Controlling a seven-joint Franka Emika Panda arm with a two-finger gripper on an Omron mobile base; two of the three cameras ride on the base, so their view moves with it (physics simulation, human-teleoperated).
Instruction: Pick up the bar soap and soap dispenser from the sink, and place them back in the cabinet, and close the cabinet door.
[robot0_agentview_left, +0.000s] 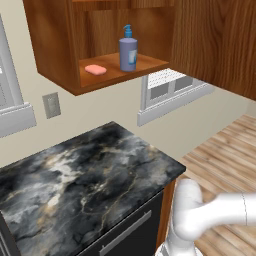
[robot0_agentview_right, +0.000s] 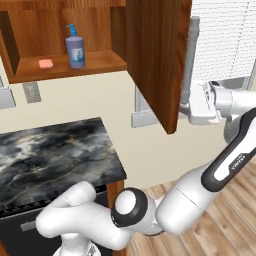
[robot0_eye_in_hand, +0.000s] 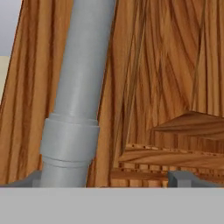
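Left base view: from behind-left, facing forward toward 1 o'clock, up at the open cabinet (robot0_agentview_left: 60, 75) over the counter (robot0_agentview_left: 85, 175). Right base view: behind-right, facing 11 o'clock, shares both. Hand view: very close on the door handle (robot0_eye_in_hand: 78, 100).

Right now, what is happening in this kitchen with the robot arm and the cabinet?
The bar soap and the soap dispenser already stand on the shelf of the cabinet. The cabinet door is open. The robot's hand is at the outer side of the door, open, right by the grey bar handle. It looks ready to push the door closed, which seems to be the one step left.
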